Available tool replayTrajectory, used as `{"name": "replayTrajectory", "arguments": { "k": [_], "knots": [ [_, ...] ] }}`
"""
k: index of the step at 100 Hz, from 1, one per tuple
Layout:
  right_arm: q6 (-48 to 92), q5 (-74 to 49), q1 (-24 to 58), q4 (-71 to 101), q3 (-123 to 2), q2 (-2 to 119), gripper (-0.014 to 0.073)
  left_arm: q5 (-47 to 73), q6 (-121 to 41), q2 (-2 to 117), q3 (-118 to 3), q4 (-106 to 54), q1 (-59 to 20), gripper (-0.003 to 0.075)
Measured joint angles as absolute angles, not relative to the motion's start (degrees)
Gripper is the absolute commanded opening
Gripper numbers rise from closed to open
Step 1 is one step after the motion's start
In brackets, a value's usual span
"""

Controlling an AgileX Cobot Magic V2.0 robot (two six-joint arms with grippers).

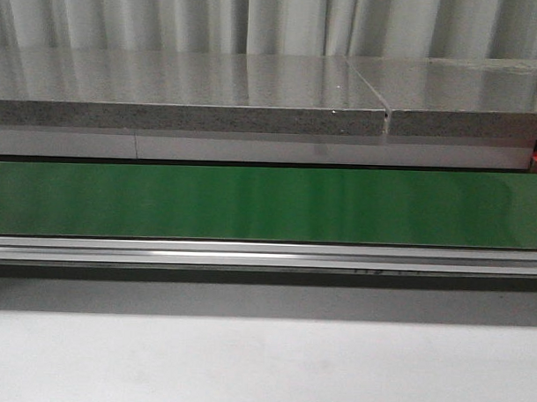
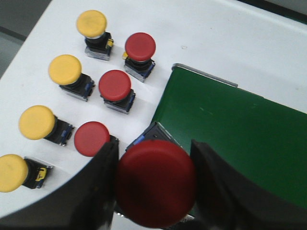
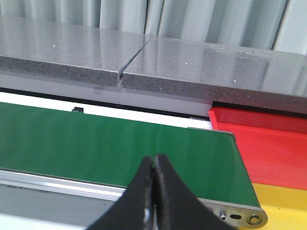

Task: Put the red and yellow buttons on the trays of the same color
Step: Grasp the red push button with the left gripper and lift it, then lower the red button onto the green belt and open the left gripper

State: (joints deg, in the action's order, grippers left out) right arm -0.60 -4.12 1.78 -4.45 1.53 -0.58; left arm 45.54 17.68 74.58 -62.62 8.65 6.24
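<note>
Buttons only show up on my left wrist camera: the left claw (image 2: pixel 154 189) is clamped on a red button (image 2: pixel 155 189), its fingers pressed against both sides of the cap, and it hangs just over the near end of the green belt (image 2: pixel 240 139). Beside that on the white table (image 2: pixel 216 43) sit two rows, four yellow buttons (image 2: pixel 64 68) on the outside and three more red ones (image 2: pixel 114 84) next to them, all apart from each other. The front camera gives me none of that, just the belt (image 1: pixel 268 203) running straight across, a metal rail along its edge, a grey stone-look counter (image 1: pixel 184 92) behind it, pale curtains at the back, plus a sliver of red at the far right edge. My right wrist camera is the one that shows the trays: a red tray (image 3: pixel 268 143) past the belt's end with a yellow tray (image 3: pixel 283 206) touching it. The right claw (image 3: pixel 154 165) is clenched with nothing in it, tips touching, hovering over the belt rail.
</note>
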Motion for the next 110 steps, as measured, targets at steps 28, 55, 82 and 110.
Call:
{"name": "replayTrajectory", "arguments": {
  "k": [28, 55, 82, 110],
  "knots": [
    [-0.6, -4.1, 1.8, -4.4, 1.5, -0.6, -0.0068, 45.8, 17.2, 83.4, -64.4, 7.5, 2.5, -0.0019],
    [-0.6, -4.1, 1.8, -4.4, 1.5, -0.6, -0.0068, 44.4, 17.1, 87.3, -64.9, 7.3, 1.4, -0.0019],
    [-0.6, -4.1, 1.8, -4.4, 1.5, -0.6, -0.0068, 43.9, 17.1, 89.3, -65.0, 7.3, 1.4, 0.0139],
    [-0.6, -4.1, 1.8, -4.4, 1.5, -0.6, -0.0068, 43.9, 15.2, 89.4, -65.1, 6.5, 1.4, 0.0665]
  ]
}}
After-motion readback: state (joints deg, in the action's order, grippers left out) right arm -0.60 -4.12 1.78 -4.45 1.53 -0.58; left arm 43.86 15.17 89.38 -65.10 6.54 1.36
